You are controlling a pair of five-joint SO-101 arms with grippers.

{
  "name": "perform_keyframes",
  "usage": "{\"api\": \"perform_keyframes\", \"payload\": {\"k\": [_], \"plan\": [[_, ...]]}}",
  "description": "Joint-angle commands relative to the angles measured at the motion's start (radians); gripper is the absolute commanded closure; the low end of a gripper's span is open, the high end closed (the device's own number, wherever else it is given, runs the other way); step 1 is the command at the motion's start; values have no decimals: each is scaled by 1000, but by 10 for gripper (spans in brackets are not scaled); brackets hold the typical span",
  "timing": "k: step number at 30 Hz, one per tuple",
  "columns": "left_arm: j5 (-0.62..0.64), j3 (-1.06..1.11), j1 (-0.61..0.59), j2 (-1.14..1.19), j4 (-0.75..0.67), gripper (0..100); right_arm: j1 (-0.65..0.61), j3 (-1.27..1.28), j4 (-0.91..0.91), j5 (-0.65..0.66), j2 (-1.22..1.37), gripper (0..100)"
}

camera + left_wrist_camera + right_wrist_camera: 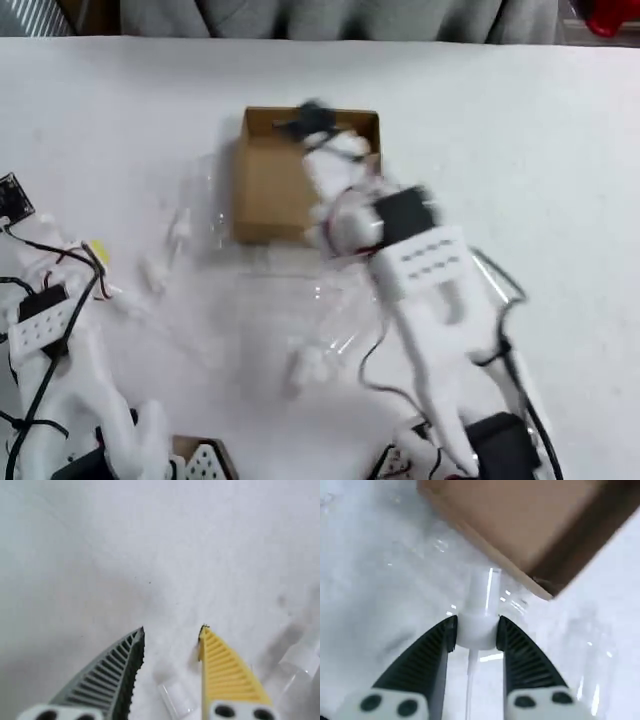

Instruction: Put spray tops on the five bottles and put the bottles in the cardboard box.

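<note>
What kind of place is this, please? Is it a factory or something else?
Probably a robot test bench in a lab or workshop: a left arm and a right arm stand at a white table, with a cardboard box and a spray top.

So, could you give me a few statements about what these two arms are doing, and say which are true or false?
1. The right gripper pinches a white spray top. True.
2. The left gripper is clamped on a bottle. False: it is open and holds nothing.
3. The cardboard box sits on a white table. True.
4. The left gripper's fingers are both black. False: one is grey, the other yellow.
</note>
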Motion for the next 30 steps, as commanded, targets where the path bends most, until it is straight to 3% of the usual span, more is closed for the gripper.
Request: {"api": "perform_keyframes", "payload": {"k": [1,8,18,22,27,30], "plan": [[-3,-52,22,-1,-21,816,266,-44,31,101,-64,982],[-3,-52,22,-1,-20,816,645,-43,33,265,-30,982],[-3,-52,24,1,-20,816,1006,-43,31,532,150,981],[-5,-51,35,1,-20,816,1090,-43,25,620,254,980],[-40,-51,38,1,-20,819,1136,-43,-85,632,349,972],[-41,-51,38,1,-20,819,1152,-43,-139,621,403,895]]}}
